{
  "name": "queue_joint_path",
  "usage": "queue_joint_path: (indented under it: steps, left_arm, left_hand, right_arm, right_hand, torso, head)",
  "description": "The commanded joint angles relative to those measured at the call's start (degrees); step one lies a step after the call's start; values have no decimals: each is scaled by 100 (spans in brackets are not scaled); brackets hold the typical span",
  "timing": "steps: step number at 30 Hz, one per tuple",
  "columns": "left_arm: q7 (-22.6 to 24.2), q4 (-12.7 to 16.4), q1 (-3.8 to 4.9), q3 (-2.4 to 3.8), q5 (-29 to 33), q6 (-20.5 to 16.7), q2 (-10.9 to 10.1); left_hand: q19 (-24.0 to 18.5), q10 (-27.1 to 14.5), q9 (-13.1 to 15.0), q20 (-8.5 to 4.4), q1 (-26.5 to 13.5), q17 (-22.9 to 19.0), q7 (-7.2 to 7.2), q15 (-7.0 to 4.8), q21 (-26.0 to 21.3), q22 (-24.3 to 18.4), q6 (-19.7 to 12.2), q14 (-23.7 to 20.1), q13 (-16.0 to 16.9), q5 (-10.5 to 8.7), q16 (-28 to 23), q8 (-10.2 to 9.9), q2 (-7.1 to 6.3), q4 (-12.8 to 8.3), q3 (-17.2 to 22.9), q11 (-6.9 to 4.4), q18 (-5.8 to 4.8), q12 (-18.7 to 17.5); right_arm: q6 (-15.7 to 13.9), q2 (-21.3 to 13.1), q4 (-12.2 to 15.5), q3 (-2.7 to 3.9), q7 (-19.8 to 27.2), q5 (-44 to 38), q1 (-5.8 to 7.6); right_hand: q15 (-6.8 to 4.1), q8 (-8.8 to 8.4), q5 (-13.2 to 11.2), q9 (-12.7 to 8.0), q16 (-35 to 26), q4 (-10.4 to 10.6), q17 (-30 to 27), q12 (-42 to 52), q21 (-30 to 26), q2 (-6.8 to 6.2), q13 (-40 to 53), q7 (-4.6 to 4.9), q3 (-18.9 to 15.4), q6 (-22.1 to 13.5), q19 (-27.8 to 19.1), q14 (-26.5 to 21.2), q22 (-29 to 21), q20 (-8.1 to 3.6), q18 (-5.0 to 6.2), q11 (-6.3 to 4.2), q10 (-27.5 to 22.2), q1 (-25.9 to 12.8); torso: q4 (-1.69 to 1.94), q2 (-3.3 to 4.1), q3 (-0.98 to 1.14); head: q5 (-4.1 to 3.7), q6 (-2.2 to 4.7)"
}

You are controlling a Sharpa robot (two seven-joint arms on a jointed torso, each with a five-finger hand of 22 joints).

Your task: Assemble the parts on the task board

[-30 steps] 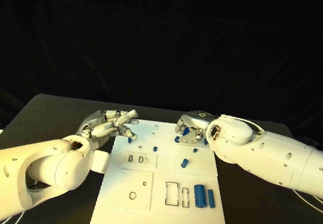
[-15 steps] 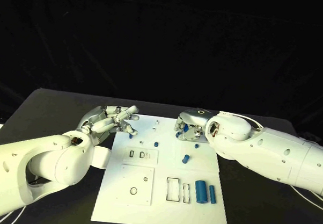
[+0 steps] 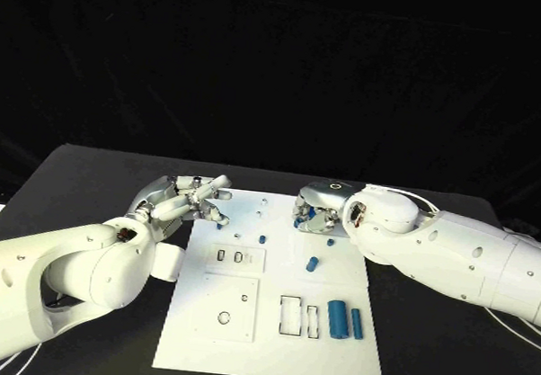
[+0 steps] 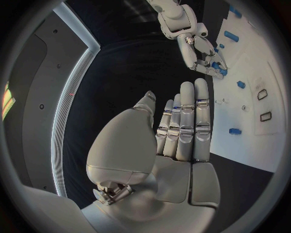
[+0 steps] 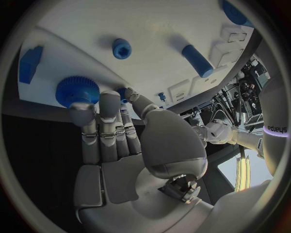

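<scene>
Pick-up stage, I judge. Right hand [image 3: 317,216] hovers at the board's [image 3: 267,350] far edge, fingertips [image 5: 109,99] touching a blue gear [image 5: 77,89]; whether it's gripped, can't tell. Left hand [image 3: 191,199] sits at the far left corner, fingers straight together, holding nothing. Loose pegs [image 3: 344,325] lie near the slots. Next: secure the gear, lift cleanly.

White task board [image 3: 333,339] with black-outlined slots, on black table [image 3: 88,186]; blue parts: two cylinders [image 3: 344,323] side by side, one lighter blue, a small peg [image 3: 312,264], a toothed gear [image 5: 77,90], a round cap [image 5: 121,48]; silver left hand [image 3: 191,199] and silver right hand [image 3: 317,212] on white arms
</scene>
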Motion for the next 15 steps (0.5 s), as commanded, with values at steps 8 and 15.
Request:
queue_joint_path:
  steps: [8,15]
  left_arm:
    - [-9,28,15,5,12,151,-17]
    - [-22,22,17,5,12,166,-21]
  left_hand:
    - [-48,-19,7,20,-11,19,18,4,29,14,-10,-51,10,-23,44,-22,49,-3,-49,14,84,-28]
    - [-48,-19,7,20,-11,19,18,4,29,14,-10,-51,10,-23,44,-22,49,-3,-49,14,84,-28]
  right_arm:
    - [-32,39,-48,-17,-38,-176,-46]
    - [-1041,-31,129,-15,-153,-104,-52]
  right_hand:
    - [-40,83,-182,50,316,74,266,33,252,123,21,-44,231,226,128,63,313,-17,-96,-64,246,71]
    - [-57,74,-572,89,553,275,455,3,476,212,19,-46,475,282,210,70,613,-26,-142,-81,349,76]
  torso:
    - [10,41,-7]
    - [20,50,-13]
  head:
    - [7,-7]
    - [19,42]
